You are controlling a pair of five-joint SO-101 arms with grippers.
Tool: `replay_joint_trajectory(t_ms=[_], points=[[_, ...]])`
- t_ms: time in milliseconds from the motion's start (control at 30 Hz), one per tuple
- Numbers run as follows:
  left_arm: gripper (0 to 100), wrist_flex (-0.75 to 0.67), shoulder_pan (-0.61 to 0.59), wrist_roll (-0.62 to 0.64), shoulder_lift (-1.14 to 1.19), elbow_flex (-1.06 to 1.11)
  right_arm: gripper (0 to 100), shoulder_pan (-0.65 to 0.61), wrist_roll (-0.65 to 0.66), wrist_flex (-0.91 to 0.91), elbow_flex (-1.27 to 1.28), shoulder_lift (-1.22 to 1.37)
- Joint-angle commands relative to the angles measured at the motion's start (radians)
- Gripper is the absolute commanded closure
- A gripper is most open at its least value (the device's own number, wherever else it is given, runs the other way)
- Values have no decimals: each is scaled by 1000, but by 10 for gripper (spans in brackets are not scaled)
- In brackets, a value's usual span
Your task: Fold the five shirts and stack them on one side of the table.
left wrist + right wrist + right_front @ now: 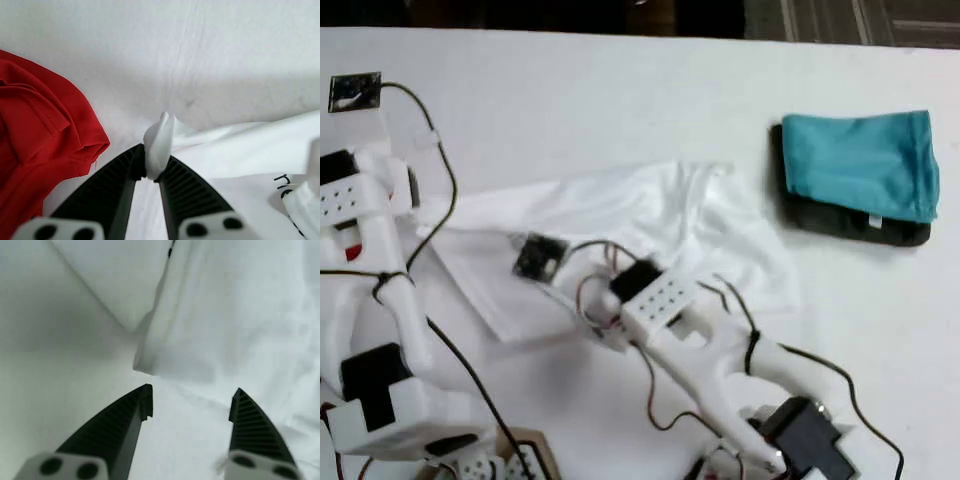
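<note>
White shirt (650, 210) fabric is pinched by a corner in our left end effector (152, 172); our right end effector (192, 401) gapes wide over the hem. Gripped so thinly, it may slip free, we judge.

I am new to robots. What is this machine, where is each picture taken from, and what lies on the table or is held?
Two small robot arms stand at a white table. One picture looks down from a fixed camera; the other two come from a camera on each arm's wrist. A white shirt lies crumpled in the middle; a folded teal shirt rests on a dark shirt at one side. The left gripper pinches the white shirt, with a red shirt nearby. The right gripper is open by the white shirt, holding nothing.
</note>
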Motion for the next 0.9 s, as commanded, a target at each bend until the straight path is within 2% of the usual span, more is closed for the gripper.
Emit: replay_joint_trajectory(t_ms=[0,400,700,867], points=[[975,-11,-12,3,-9,-38,748,-50,-21,-39,3,-18],[975,-11,-14,3,-9,-36,748,-70,-26,-91,-101,148],[975,-11,-14,3,-9,-36,750,70,-21,-87,-295,317],[975,-9,-14,3,-9,-36,749,77,-18,-87,-316,348]])
